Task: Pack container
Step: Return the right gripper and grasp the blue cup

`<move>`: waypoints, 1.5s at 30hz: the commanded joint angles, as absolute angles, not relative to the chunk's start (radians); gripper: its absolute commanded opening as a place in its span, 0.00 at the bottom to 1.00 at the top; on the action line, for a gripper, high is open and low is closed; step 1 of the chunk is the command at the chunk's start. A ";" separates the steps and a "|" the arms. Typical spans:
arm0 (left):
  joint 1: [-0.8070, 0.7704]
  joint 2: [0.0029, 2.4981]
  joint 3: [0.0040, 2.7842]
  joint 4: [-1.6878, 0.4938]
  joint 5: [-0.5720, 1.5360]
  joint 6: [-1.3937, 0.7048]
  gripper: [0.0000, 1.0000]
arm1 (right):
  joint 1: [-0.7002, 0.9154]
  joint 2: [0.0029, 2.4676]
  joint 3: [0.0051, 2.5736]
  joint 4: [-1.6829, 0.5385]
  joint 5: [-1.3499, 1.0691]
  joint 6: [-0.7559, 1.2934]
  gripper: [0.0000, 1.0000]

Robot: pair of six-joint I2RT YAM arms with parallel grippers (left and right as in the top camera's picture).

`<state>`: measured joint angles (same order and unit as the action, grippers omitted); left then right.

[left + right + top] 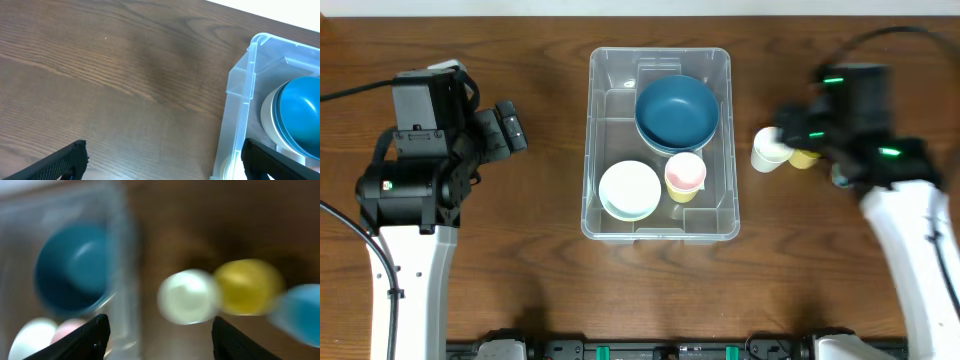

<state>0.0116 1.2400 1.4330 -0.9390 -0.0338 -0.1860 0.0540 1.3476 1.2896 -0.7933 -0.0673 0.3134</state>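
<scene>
The clear plastic container (pixel 660 225) stands at the table's middle. It holds a blue bowl (pixel 676 110), a white bowl (pixel 629 189) and a pink cup nested in a yellow cup (pixel 685 175). My left gripper (pixel 508 128) is open and empty, left of the container; its wrist view shows the container's corner (pixel 240 95) and the blue bowl (pixel 300 112). My right gripper (pixel 159 340) is open and empty, above the table near a white cup (pixel 187 296). A yellow cup (pixel 248 286) and a blue cup (pixel 300 315) lie beside it, blurred.
In the overhead view the white cup (pixel 769 150) and yellow cup (pixel 804 158) sit right of the container, partly under my right arm. The blue cup is hidden there. Bare wood lies left of the container and along the front.
</scene>
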 commanded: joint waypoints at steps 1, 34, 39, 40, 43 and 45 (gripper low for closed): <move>0.017 1.242 1.435 -0.942 -0.046 -0.188 0.98 | -0.099 1.346 1.300 -0.815 -0.049 0.321 0.68; 0.017 1.242 1.435 -0.942 -0.046 -0.188 0.98 | -0.440 1.710 1.272 -0.863 -0.023 0.482 0.02; 0.017 1.242 1.435 -0.942 -0.046 -0.188 0.98 | -0.376 1.484 1.272 -0.871 -0.086 0.482 0.01; 0.017 1.242 1.435 -0.942 -0.046 -0.188 0.98 | -0.344 1.432 1.272 -0.867 -0.110 0.479 0.01; 0.017 1.242 1.435 -0.942 -0.046 -0.188 0.98 | -0.212 1.305 1.272 -0.859 -0.128 0.434 0.01; 0.017 1.242 1.435 -0.942 -0.046 -0.188 0.98 | -0.086 1.244 1.272 -0.856 -0.128 0.398 0.01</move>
<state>0.0116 1.2400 1.4330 -0.9390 -0.0338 -0.1860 -0.2138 1.3033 1.2694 -0.8516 -0.0898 0.4534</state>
